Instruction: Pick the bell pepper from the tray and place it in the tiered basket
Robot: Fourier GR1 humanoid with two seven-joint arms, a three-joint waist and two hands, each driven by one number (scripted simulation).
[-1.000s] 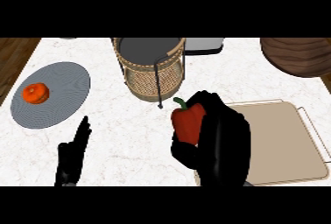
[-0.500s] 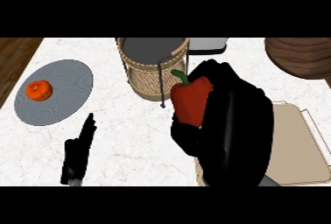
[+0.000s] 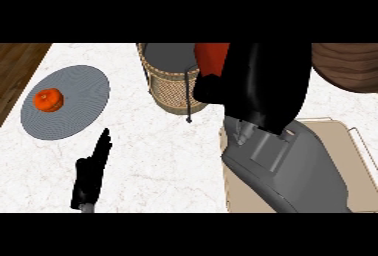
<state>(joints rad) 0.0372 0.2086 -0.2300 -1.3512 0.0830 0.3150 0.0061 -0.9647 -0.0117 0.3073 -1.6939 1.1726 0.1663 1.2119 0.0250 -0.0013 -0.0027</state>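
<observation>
My right hand (image 3: 258, 80) is raised high, near the top of the head view, and is shut on the red bell pepper (image 3: 212, 57). Only the pepper's left side shows past the hand. It hangs beside the right rim of the wicker tiered basket (image 3: 171, 90), whose grey top tier shows at the view's top. The beige tray (image 3: 339, 145) lies at the right, mostly hidden by my right forearm. Low on the left, my left hand (image 3: 92, 172) rests on the counter with straight fingers pointing up.
A grey plate (image 3: 74, 105) at the left carries a small orange fruit (image 3: 49, 99). A dark brown wooden bowl (image 3: 347, 67) sits at the top right. A wooden floor shows past the counter's edge at the far left.
My right hand has risen and moved forward with the bell pepper, from over the tray's left edge up to the basket's right rim. The left hand has stayed in place.
</observation>
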